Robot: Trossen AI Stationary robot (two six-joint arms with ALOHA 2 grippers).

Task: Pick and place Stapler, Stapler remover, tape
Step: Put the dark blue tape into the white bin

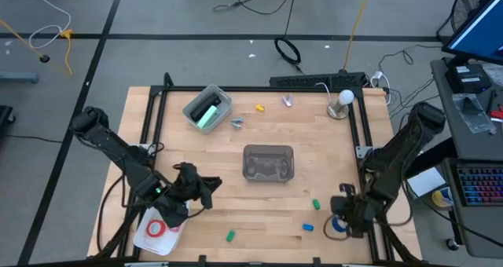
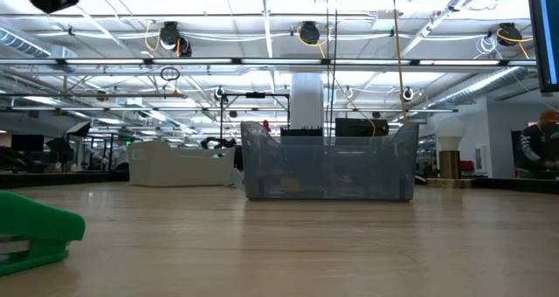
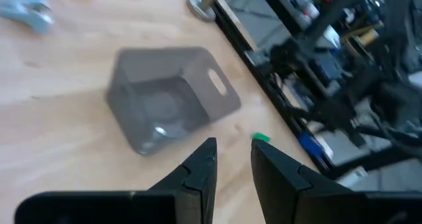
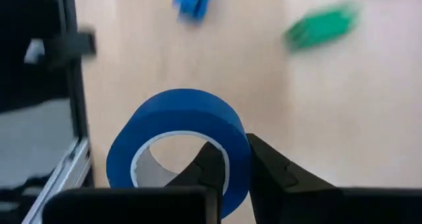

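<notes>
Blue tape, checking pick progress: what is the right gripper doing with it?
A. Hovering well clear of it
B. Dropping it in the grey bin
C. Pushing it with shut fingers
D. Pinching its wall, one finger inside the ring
D: in the right wrist view the right gripper is shut on the blue tape, one finger inside the ring and one outside.
</notes>
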